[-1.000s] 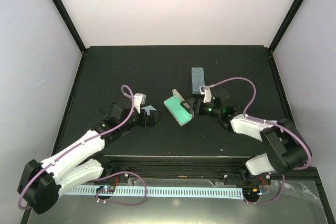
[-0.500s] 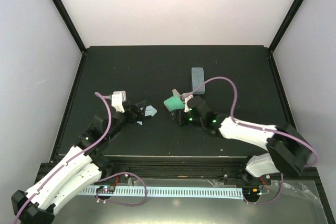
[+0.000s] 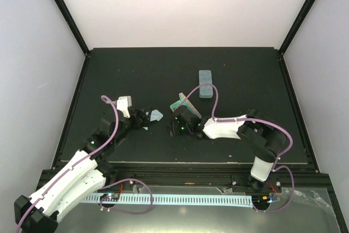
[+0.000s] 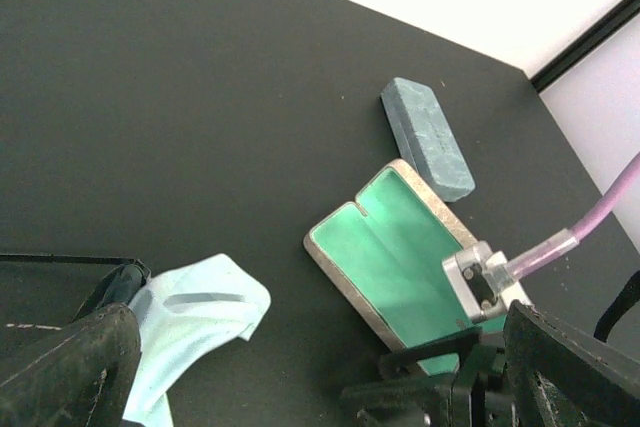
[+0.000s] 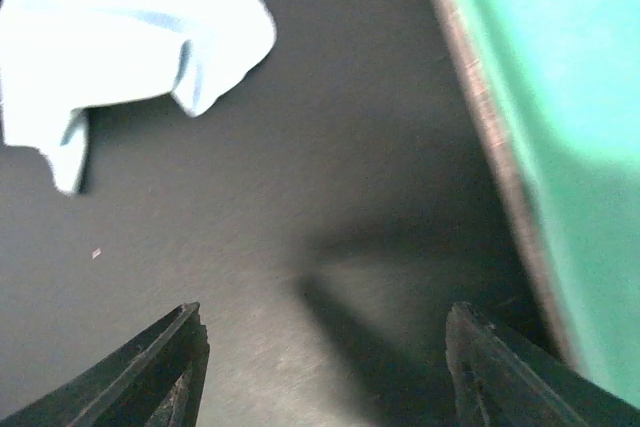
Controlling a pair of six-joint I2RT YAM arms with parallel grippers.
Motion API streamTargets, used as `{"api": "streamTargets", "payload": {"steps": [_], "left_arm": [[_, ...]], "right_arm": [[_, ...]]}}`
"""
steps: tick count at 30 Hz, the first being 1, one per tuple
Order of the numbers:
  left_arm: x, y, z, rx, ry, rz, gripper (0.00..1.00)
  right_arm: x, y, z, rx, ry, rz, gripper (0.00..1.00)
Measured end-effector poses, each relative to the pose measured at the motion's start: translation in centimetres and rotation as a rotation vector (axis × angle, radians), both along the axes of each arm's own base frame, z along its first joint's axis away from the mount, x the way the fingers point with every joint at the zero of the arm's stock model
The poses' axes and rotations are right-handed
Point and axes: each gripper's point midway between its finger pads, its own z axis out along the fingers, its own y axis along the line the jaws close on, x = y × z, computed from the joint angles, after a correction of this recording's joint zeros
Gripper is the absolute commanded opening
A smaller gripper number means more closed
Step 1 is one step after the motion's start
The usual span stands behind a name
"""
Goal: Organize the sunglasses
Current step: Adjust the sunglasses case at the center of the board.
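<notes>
Near the middle of the tabletop (image 3: 136,69) — open case (image 4: 390,257): is lying spread flat with its green lining facing up and a beige rim showing; the right arm (image 3: 229,129) is reaching across its near end.
Closed case (image 3: 205,83): blue-grey and oblong, is lying just beside the open case on its far-edge side.
Cloth (image 4: 195,317): light blue and crumpled, is lying toward the left edge from the open case, apart from it.
Left gripper (image 3: 146,119): is over the cloth with its fingers (image 4: 70,372) standing wide apart and gripping nothing; one finger is overlapping the cloth's edge in the wrist view — whether it is touching, I cannot tell.
Right gripper (image 5: 325,327): is hanging close over bare tabletop between the cloth and the open case, fingers spread wide, nothing lying between them.
Sunglasses: where they are lying I cannot tell from these views.
</notes>
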Motion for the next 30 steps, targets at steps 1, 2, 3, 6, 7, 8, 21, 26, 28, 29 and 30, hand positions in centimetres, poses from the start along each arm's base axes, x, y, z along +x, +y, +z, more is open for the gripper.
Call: {"api": "streamTargets", "payload": {"steps": [1, 2, 3, 6, 7, 8, 21, 26, 28, 29, 30], "left_arm": [[0.0, 0.0, -0.1, 0.000, 0.001, -0.001, 0.99], [0.0, 0.0, -0.1, -0.001, 0.002, -0.003, 0.99], [0.0, 0.0, -0.1, -0.001, 0.004, -0.005, 0.99], [-0.1, -0.1, -0.3, -0.001, 0.008, -0.010, 0.99], [-0.1, -0.2, -0.4, 0.001, 0.013, -0.014, 0.99], [-0.1, -0.2, -0.5, 0.001, 0.016, -0.016, 0.99], [-0.1, -0.5, -1.0, -0.001, 0.038, -0.036, 0.99], [-0.1, -0.5, -1.0, -0.001, 0.038, -0.037, 0.99], [-0.1, -0.5, -1.0, 0.000, 0.037, -0.037, 0.99], [-0.1, -0.5, -1.0, 0.001, 0.037, -0.037, 0.99], [-0.1, -0.5, -1.0, 0.002, 0.036, -0.038, 0.99]], "right_arm": [[0.5, -0.3, 0.0, -0.017, -0.015, -0.022, 0.69], [0.8, -0.7, 0.0, -0.035, -0.026, -0.044, 0.70], [1.3, -1.3, -0.1, -0.065, -0.038, -0.073, 0.71], [2.5, -3.1, -0.4, -0.136, -0.073, -0.146, 0.72], [2.9, -3.7, -0.5, -0.160, -0.083, -0.169, 0.72], [3.3, -4.2, -0.5, -0.184, -0.095, -0.190, 0.72], [6.7, -6.4, -1.0, -0.330, -0.141, -0.293, 0.72], [6.5, -6.4, -1.0, -0.336, -0.141, -0.272, 0.72], [6.4, -6.2, -1.0, -0.330, -0.137, -0.261, 0.71], [6.2, -6.1, -0.9, -0.324, -0.132, -0.250, 0.70], [6.0, -6.0, -0.9, -0.317, -0.126, -0.238, 0.69]]}}
